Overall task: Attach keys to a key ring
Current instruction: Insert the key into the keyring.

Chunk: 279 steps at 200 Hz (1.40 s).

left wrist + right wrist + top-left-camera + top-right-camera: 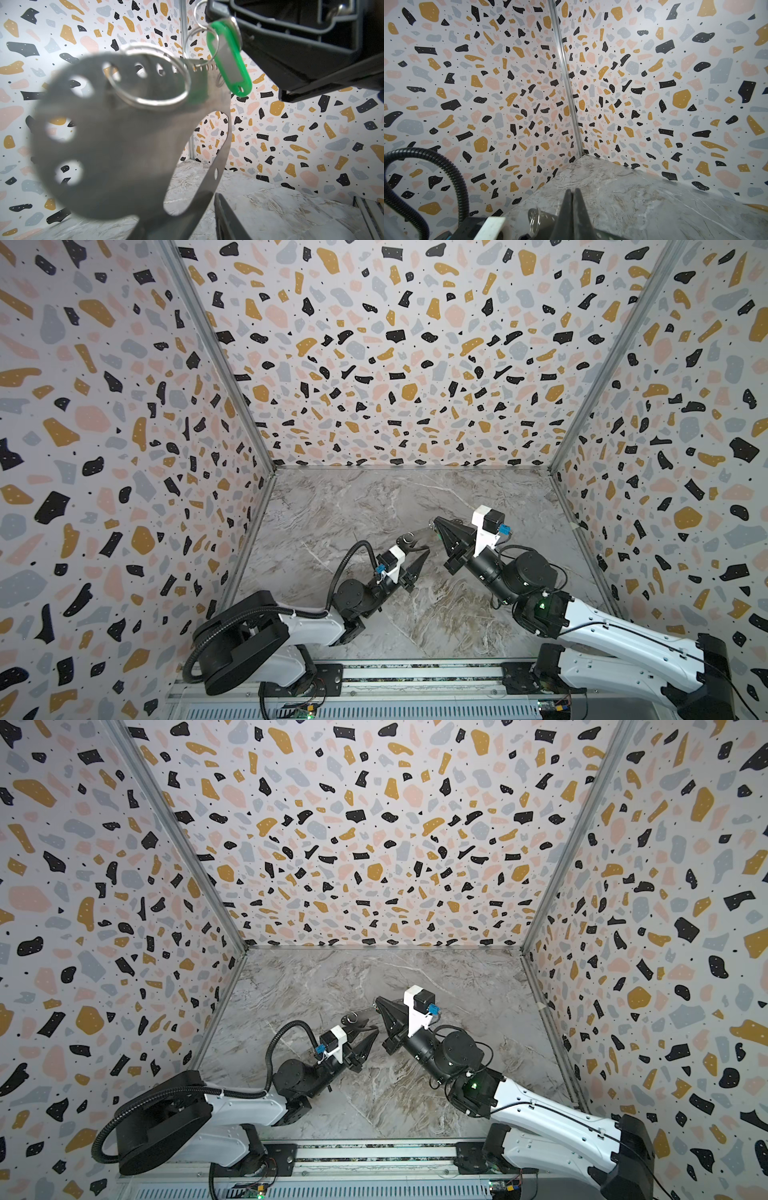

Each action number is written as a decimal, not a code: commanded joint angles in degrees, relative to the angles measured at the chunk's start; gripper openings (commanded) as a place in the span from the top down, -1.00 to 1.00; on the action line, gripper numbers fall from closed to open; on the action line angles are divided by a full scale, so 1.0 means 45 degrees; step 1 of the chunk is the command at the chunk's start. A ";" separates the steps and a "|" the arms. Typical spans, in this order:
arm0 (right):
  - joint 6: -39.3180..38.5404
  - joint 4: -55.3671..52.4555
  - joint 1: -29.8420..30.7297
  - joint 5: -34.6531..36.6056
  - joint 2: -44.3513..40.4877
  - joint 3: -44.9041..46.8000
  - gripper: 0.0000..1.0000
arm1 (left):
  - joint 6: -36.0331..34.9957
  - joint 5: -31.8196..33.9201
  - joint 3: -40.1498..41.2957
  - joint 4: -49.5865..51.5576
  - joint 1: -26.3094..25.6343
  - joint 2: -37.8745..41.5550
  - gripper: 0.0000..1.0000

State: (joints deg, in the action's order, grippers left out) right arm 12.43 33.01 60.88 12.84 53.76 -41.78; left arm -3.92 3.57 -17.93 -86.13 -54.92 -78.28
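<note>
As both arms meet above the grey marbled tabletop [353, 506], both top views show the left pincer [420, 555] and the right pincer [435, 523] pointing tip towards tip, close together. A flat dark-grey metal key ring plate [409, 540], with a large oval opening and rows of round holes, sticks out just beyond the left pincer's tips, off the tabletop. The right pincer's jaws are pressed together.

From the left wrist, the key ring plate [124, 145] fills the space in front of the left pincer [214, 194], near and blurred. Its narrow strip runs down to the fingertips [226, 216], which stand a little apart. I cannot tell whether they pinch it. Silvery wire rings [149, 105] hook through holes along its edge. Past the far edge, a bright green plastic key tag [228, 62] with a paler centre hangs on those wire rings, right up against the right pincer's black body.

From the right wrist, the right pincer [573, 194] is closed tip to tip. The key ring plate [548, 218] and one of the wire rings [534, 223] sit just beside its fingers. The left arm's black ribbed hose [456, 187] curls further off.
</note>
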 commanded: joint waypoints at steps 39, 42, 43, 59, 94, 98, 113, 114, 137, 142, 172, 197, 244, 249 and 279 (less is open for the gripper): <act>0.0313 0.0144 0.0108 0.0174 -0.0461 0.0260 1.00 | -0.0338 -0.0213 -0.0373 -0.4376 -0.0045 0.0268 0.59; 0.0323 0.0144 0.0109 0.0174 -0.0488 0.0268 1.00 | -0.0356 -0.0216 -0.0371 -0.4366 -0.0048 0.0282 0.62; 0.0314 0.0144 0.0106 0.0174 -0.0495 0.0274 1.00 | -0.0357 -0.0222 -0.0361 -0.4371 -0.0045 0.0294 0.63; 0.0333 0.0135 0.0115 0.0239 -0.0586 0.0333 1.00 | -0.0378 -0.0199 -0.0259 -0.4360 -0.0043 0.0359 0.76; 0.0294 -0.0123 0.0114 0.0645 -0.0790 0.0510 1.00 | -0.0253 -0.0387 0.0138 -0.4359 -0.0044 0.0667 0.93; 0.0263 -0.0160 0.0120 0.0706 -0.0811 0.0519 1.00 | -0.0214 -0.0445 0.0183 -0.4363 -0.0043 0.0686 0.95; 0.0159 -0.0374 0.0103 0.0926 -0.0886 0.0534 1.00 | 0.0030 -0.0560 0.0409 -0.4142 -0.0043 0.0836 1.00; 0.0154 -0.0408 0.0113 0.0941 -0.0889 0.0534 1.00 | 0.0051 -0.0560 0.0429 -0.4103 -0.0043 0.0854 1.00; 0.0005 -0.0938 0.0070 0.1392 -0.1007 0.0457 1.00 | 0.0508 -0.0871 0.0378 -0.2038 -0.0045 0.1529 1.00; -0.0040 -0.1043 0.0050 0.1466 -0.1027 0.0437 1.00 | 0.0575 -0.1007 0.0336 -0.1469 -0.0043 0.1710 1.00; -0.0143 -0.1879 -0.0219 0.1590 -0.1165 0.0270 1.00 | 0.0928 -0.1305 0.0160 0.1542 -0.0043 0.2739 1.00; -0.0057 -0.2813 -0.0606 0.1378 -0.1184 0.0010 1.00 | 0.1004 -0.1355 -0.0294 0.4467 -0.0048 0.3618 1.00; 0.0232 -0.4756 -0.1167 0.1068 -0.1315 -0.0191 1.00 | 0.0867 -0.0404 -0.0253 0.6798 -0.0056 0.5168 1.00; 0.0263 -0.4906 -0.1213 0.1026 -0.1337 -0.0194 1.00 | 0.0836 -0.0272 -0.0253 0.6934 -0.0047 0.5267 1.00; 0.0424 -0.5882 -0.1376 0.0799 -0.1324 -0.0131 1.00 | 0.0775 0.0060 -0.0539 0.8023 -0.0034 0.5652 1.00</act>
State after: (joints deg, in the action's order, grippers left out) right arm 13.23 11.22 55.51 16.78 49.01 -39.92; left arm 0.03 1.23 -17.85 -53.87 -54.94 -54.43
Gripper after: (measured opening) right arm 0.042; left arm 0.047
